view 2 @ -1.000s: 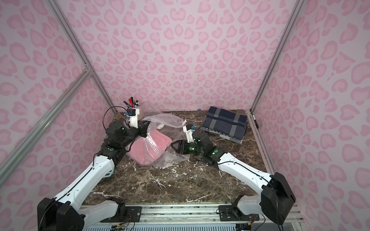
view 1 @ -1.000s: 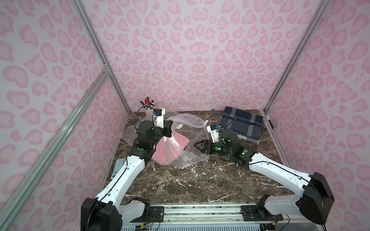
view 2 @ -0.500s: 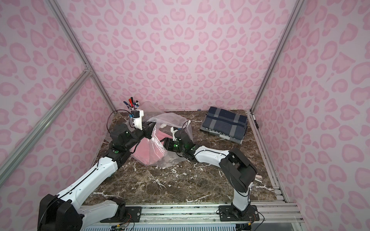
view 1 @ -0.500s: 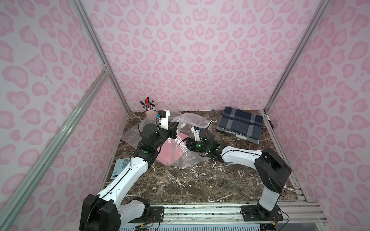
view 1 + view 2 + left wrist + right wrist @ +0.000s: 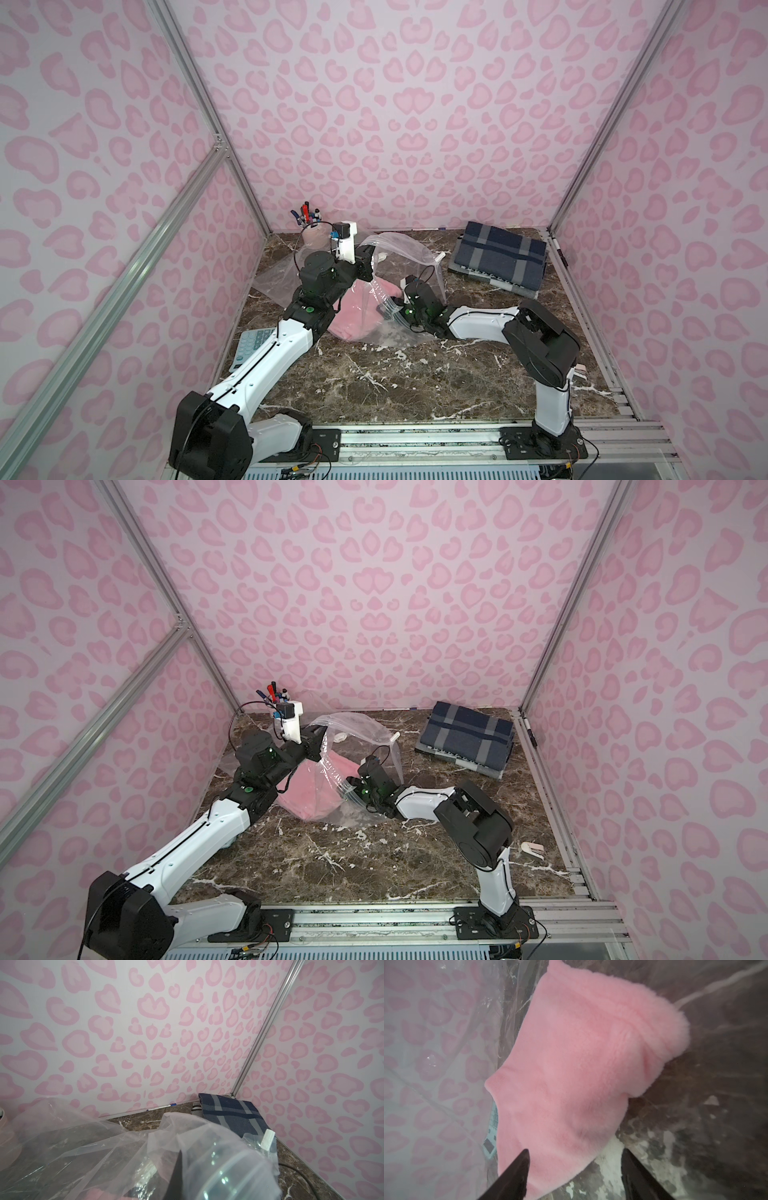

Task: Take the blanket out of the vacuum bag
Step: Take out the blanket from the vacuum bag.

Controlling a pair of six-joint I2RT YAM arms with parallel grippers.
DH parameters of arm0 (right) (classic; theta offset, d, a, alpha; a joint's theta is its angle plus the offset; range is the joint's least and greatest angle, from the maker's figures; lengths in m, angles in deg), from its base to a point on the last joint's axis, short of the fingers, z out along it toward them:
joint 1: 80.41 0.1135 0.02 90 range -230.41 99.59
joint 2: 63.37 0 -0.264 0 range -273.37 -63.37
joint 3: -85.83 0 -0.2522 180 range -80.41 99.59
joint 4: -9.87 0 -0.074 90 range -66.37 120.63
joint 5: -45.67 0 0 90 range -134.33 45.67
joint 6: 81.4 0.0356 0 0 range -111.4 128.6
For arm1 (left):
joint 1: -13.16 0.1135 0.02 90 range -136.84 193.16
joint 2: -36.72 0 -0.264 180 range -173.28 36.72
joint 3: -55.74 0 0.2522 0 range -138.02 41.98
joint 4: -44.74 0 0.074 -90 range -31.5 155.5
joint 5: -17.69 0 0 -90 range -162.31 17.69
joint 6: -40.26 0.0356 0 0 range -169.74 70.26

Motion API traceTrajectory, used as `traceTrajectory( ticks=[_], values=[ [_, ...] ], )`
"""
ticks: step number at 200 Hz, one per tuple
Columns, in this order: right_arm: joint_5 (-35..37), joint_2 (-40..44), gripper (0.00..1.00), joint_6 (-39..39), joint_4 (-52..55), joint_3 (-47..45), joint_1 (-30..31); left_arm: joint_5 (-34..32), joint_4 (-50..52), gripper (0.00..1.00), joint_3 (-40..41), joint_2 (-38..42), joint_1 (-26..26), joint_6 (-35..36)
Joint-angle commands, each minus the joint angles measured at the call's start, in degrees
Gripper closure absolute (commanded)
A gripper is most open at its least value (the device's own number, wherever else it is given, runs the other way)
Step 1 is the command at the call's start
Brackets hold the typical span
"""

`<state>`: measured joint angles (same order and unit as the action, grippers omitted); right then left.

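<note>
Within a second the right jaws, kept apart, have been brought from beside the vacuum bag (image 5: 407, 249) into its mouth, which is held up by the left jaws clamped on its top edge. The pink blanket (image 5: 581, 1064), inside the bag toward the left edge of the worktop (image 5: 415, 374), is judged within reach. The marbled worktop is enclosed by pink-patterned walls (image 5: 415, 124), with a plaid blanket (image 5: 498, 259) folded in its far right corner.

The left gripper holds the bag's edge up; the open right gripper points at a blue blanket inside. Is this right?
Only the colour is wrong: the right wrist view shows a pink blanket inside the vacuum bag; the rest holds.
</note>
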<state>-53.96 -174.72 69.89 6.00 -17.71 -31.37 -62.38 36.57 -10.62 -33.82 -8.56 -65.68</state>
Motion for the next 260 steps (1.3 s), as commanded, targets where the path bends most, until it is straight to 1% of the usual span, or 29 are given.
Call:
traceTrajectory(
  ticks=[1, 8, 30, 60, 97, 119, 138, 145, 175, 208, 237, 260],
  values=[
    [0.59, -0.53, 0.3, -0.22, -3.33, -2.76, -0.52, -1.56, -3.12, 0.96, 0.06, -0.21, 0.03, -0.22],
    [-0.13, -1.25, 0.3, 0.19, -5.7, -3.46, -0.84, -1.58, -3.43, 0.96, 0.36, -0.16, -0.04, -0.65],
    [-1.89, -3.96, 0.3, 0.87, -8.4, -3.21, -1.48, -1.79, -3.46, 0.96, 0.87, 0.44, -0.29, -1.29],
    [-4.81, -6.01, 0.29, 5.41, -21.3, -6.74, -2.28, -3.19, -4.64, 0.96, 2.6, 1.54, -1.78, -1.55],
    [-6.6, -7.75, 0.29, 8.74, -30.26, -8.25, -3.36, -4.33, -5.2, 0.96, 3.82, 1.72, -3.8, -1.55],
    [-7.15, -9.52, 0.29, 9.72, -28.87, -6.17, -3.6, -4.94, -5.22, 0.96, 3.3, 1.3, -4.69, -1.38],
    [-7.25, -11.21, 0.29, 10.01, -25.02, -3.07, -3.45, -5.38, -5.21, 0.96, 3.03, 1.02, -5.09, -1.37],
    [-7.05, -11.66, 0.3, 10.66, -25.21, -2.43, -3.5, -5.53, -6.87, 0.96, 3.03, 0.94, -5.22, -1.52],
    [-5.7, -13.55, 0.3, 11.36, -22.96, 1.26, -3.34, -5.8, -7.41, 0.96, 3.03, 0.67, -5.74, -2.06],
    [-5.39, -16.35, 0.31, 14.38, -25.68, 4.24, -3.31, -5.89, -7.77, 0.96, 3.46, 0.6, -6.08, -2.09],
    [-5.05, -17.43, 0.31, 14.42, -25.07, 6.72, -3.29, -6.14, -7.51, 0.96, 3.71, 0.67, -6.11, -1.75],
    [-6.43, -18.9, 0.34, 16.36, -30.41, 7.07, -3.95, -5.86, -7.69, 0.96, 3.99, 0.58, -6.14, -1.72]
  ],
)
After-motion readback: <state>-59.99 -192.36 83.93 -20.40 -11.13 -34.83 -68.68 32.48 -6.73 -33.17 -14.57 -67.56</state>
